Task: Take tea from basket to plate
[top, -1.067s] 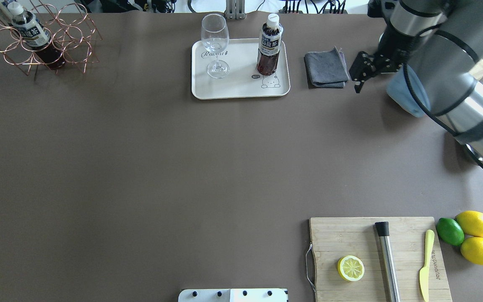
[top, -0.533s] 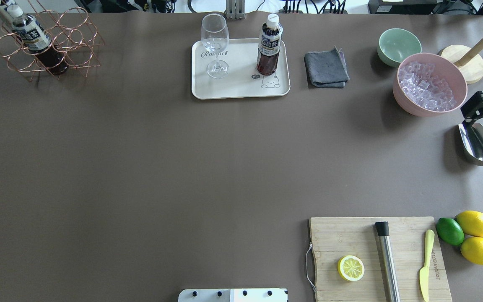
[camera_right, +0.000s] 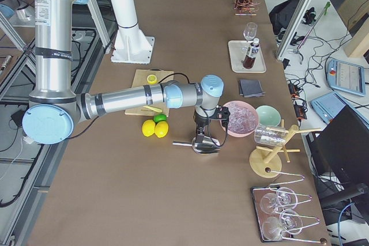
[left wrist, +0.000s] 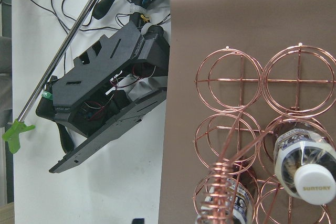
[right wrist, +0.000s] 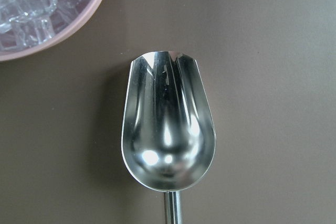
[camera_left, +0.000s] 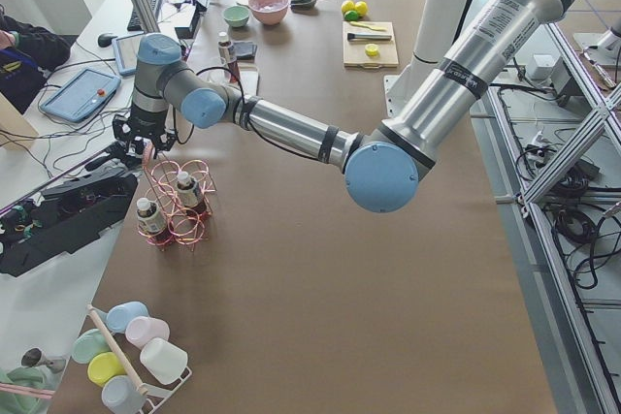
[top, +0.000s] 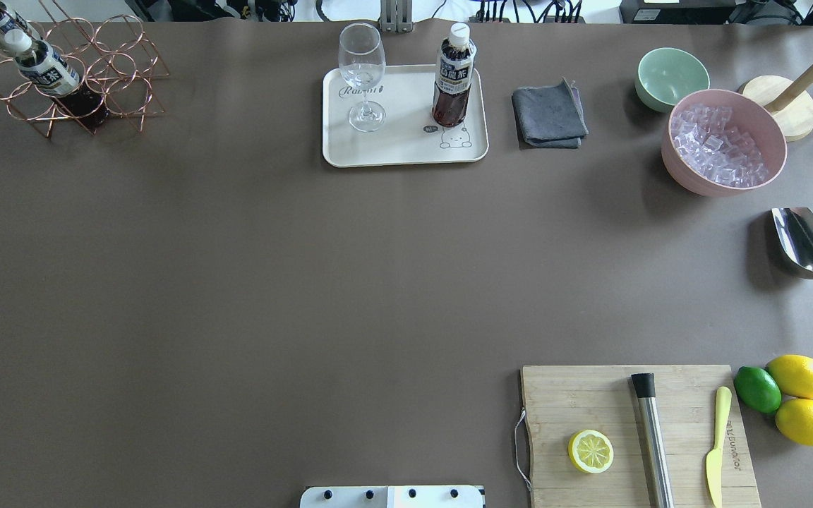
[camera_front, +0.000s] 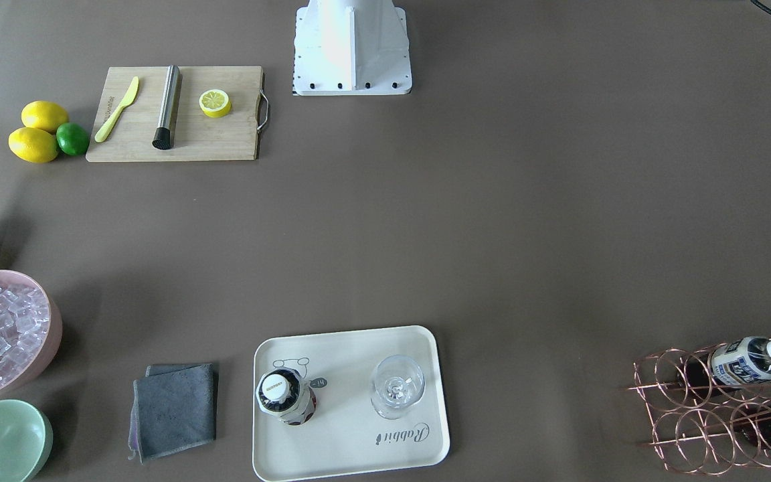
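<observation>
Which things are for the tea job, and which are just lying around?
For the job: standing tea bottle, racked tea bottle, basket, plate.
Lying about: wine glass, grey cloth, green bowl, ice bowl, scoop, cutting board.

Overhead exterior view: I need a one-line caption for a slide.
One tea bottle stands beside a wine glass on the plate; two more bottles sit in the basket.

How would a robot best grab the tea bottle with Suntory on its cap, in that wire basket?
By the neck just under the cap, coming straight down. The tea stands upright in a ring of the basket, so wire surrounds its body and only the top is free. The coiled handle rises close beside it, so the fingers should probably stay clear of that.
</observation>
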Action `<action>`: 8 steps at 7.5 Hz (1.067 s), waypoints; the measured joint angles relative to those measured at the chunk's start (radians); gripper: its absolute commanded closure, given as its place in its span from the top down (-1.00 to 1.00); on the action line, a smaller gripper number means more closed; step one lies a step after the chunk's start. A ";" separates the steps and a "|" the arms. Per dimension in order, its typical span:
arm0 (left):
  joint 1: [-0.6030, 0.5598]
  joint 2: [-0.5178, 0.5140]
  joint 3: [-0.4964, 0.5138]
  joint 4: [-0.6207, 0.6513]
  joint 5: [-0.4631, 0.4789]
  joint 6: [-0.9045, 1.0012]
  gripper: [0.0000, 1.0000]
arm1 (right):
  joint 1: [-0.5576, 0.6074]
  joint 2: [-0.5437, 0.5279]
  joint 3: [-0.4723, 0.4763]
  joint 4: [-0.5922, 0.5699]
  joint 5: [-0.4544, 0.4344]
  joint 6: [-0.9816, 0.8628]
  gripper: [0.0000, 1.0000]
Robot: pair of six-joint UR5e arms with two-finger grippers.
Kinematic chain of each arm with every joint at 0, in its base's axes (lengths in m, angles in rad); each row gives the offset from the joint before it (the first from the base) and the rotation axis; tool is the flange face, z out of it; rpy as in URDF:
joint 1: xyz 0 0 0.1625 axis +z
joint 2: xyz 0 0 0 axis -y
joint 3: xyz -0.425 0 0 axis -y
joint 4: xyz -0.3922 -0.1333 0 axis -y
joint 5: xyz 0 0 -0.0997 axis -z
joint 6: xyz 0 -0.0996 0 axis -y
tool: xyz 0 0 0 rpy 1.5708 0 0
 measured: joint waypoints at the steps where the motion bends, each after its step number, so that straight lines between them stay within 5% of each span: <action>1: 0.000 0.002 -0.003 -0.003 -0.001 -0.001 0.95 | 0.005 -0.007 -0.025 0.053 -0.001 -0.003 1.00; 4: -0.022 0.033 -0.062 -0.009 -0.003 -0.002 0.95 | 0.041 -0.013 -0.036 0.087 0.005 -0.007 1.00; 8: -0.075 0.161 -0.276 -0.007 -0.051 -0.155 0.95 | 0.056 -0.017 -0.031 0.082 0.012 -0.006 1.00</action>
